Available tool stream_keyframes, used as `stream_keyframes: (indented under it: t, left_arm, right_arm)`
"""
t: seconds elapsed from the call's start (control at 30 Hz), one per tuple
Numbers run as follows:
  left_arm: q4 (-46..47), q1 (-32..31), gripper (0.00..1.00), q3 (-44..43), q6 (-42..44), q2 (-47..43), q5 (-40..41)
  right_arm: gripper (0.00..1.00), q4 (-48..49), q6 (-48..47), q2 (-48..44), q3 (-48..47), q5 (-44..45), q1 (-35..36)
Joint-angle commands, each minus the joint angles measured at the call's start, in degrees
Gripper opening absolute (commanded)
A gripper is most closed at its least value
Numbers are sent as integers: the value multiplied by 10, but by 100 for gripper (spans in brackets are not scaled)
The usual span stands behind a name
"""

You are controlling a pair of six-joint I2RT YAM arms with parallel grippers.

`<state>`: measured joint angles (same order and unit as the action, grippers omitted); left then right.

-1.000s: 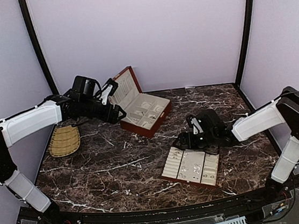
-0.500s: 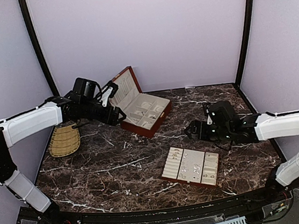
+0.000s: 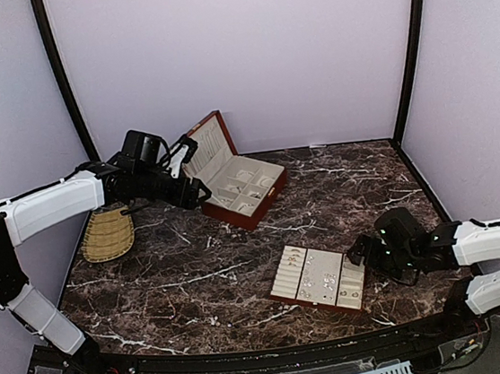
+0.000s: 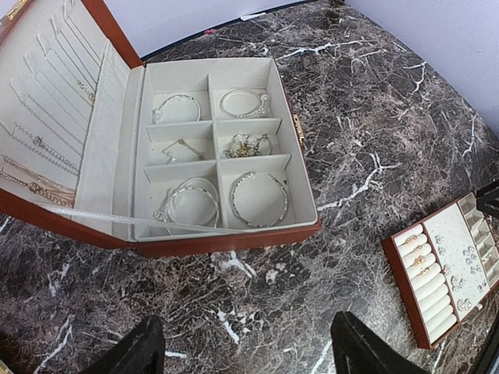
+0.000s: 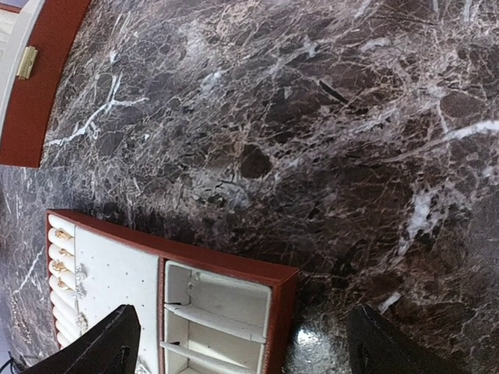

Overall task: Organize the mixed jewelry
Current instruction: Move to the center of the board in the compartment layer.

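Your marble table point(image 3: 196, 270) fills the floor of the cell; the left arm reaches in over its 10 o'clock corner, the right arm lies low along the 4 o'clock edge. The open wooden box point(image 3: 250, 207) sits toward 12 o'clock, lid raised, with bracelets point(image 4: 257, 199) lying in its cream compartments; your left gripper point(image 3: 198, 191) hangs at the box's 9 o'clock side, fingers spread wide with nothing between them. A woven dish point(image 3: 108, 233) rests at the table's 9 o'clock edge. The slotted tray point(image 3: 289, 273) lies at 5 o'clock; your right gripper point(image 3: 361, 251) hovers at the tray's 3 o'clock end, fingers likewise spread and empty. The mixed jewelry point(image 3: 324, 282) sits on that tray; rings stand in the roll slots at its 9 o'clock end, tiny silvery pieces dot the flat middle panel.
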<state>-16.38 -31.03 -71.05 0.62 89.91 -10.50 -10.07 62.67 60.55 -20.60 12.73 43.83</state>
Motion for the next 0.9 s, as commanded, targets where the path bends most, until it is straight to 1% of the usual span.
stream_keyframes:
  t: [0.0, 0.17, 0.23, 0.37, 0.7, 0.87]
  left_arm:
    - [5, -1, 76, 10, -4, -23, -1]
    - [5, -1, 76, 10, -4, -24, 0]
    - [5, -1, 76, 10, -4, -25, 2]
    - [7, -1, 76, 12, -4, -29, 2]
    - [8, -1, 76, 13, -4, -37, -3]
    - [6, -6, 76, 13, -4, -38, 4]
  right_arm:
    - [92, 55, 19, 12, -3, -14, -2]
    - [87, 78, -2, 47, -17, -30, -2]
    - [81, 90, -10, 60, -24, -35, -1]
    - [75, 140, -31, 83, -39, -52, -2]
    - [70, 224, -82, 210, -121, -89, -1]
    - [70, 225, -99, 235, -146, -84, -1]
